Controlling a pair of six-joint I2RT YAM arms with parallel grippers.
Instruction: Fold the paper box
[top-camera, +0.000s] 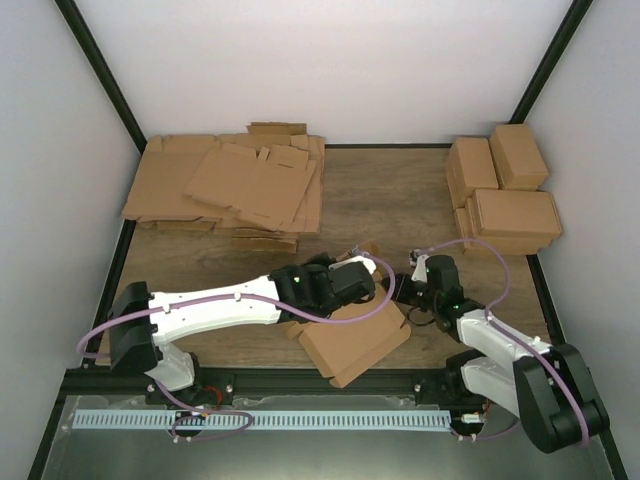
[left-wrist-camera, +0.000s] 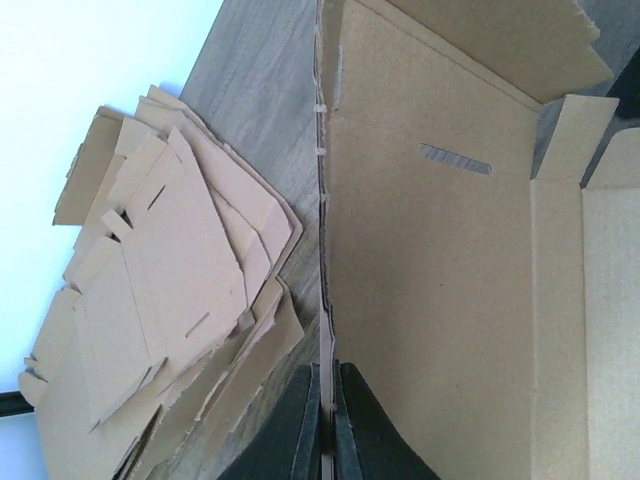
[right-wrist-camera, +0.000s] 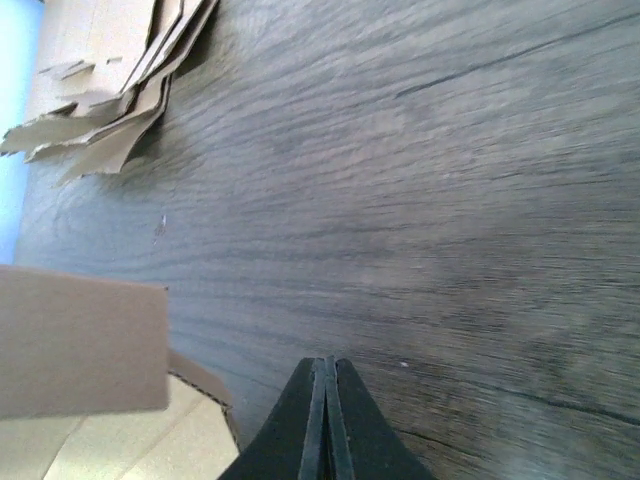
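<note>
The paper box (top-camera: 352, 345) is a plain brown cardboard mailer, partly unfolded, lying near the table's front middle. In the left wrist view its inner panel (left-wrist-camera: 440, 300) with a slot fills the right side. My left gripper (left-wrist-camera: 331, 400) is shut on the edge of one upright wall of the box; in the top view it (top-camera: 368, 280) sits over the box's far side. My right gripper (right-wrist-camera: 326, 385) is shut and empty above bare wood, just right of a box flap (right-wrist-camera: 80, 340). In the top view it (top-camera: 402, 290) is beside the box's right corner.
A thick heap of flat notched cardboard sheets (top-camera: 235, 185) lies at the back left, also in the left wrist view (left-wrist-camera: 160, 300). Several folded boxes (top-camera: 505, 190) are stacked at the back right. Black frame rails border the wooden table (top-camera: 380, 200).
</note>
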